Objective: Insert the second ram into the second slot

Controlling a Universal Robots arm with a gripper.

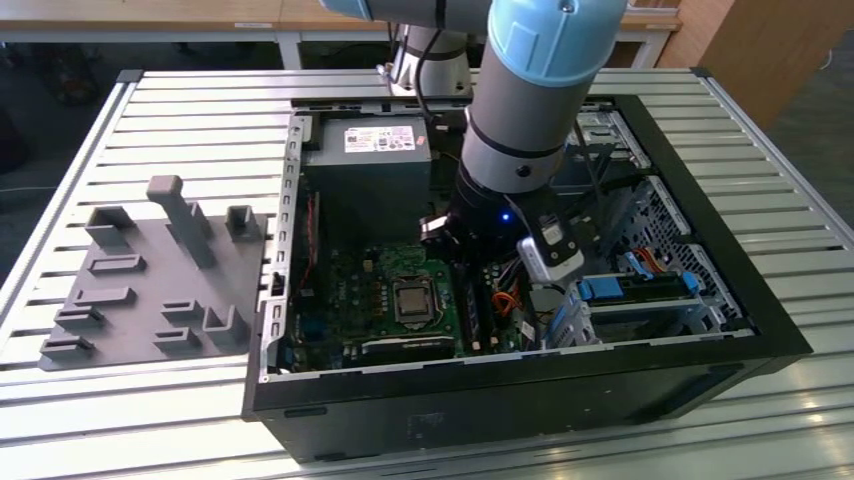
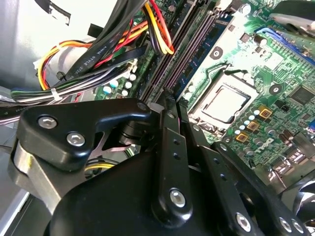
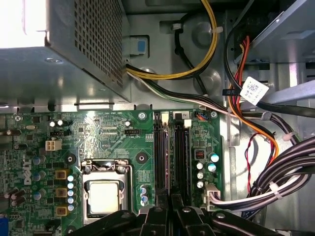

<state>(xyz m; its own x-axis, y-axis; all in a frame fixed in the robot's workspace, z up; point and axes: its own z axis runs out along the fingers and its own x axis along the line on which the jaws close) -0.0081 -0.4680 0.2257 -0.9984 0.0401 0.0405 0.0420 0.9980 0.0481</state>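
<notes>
Set on a slatted metal table (image 1: 174, 110), with a grey fixture tray (image 1: 147, 280) at the exterior view's left: an open computer case (image 1: 534, 375), lying on its side. Reaching down into it from above, the arm (image 1: 534, 110), just past the power supply (image 1: 367, 160) and close to a thick bundle of cables (image 3: 275, 172). Below that, the green motherboard (image 3: 98, 132) with its processor socket (image 3: 104, 194). Hanging low over the board, the gripper (image 3: 170, 199), lined up lengthwise with the pair of long dark memory slots (image 3: 160, 152) beside the socket and poised above their near ends in both wrist views (image 2: 174, 101). Clenched, with nothing pinched there; cannot tell whether the second ram already sits in a slot. Cannot tell either which of the two is the second slot. Judging by the pose, the step in hand looks like the insertion itself: pressing home. Would call for the stick's edge exactly parallel to the chosen slot, the notch matched, a straight push square to the board, and no snagging on the nearby cables.
</notes>
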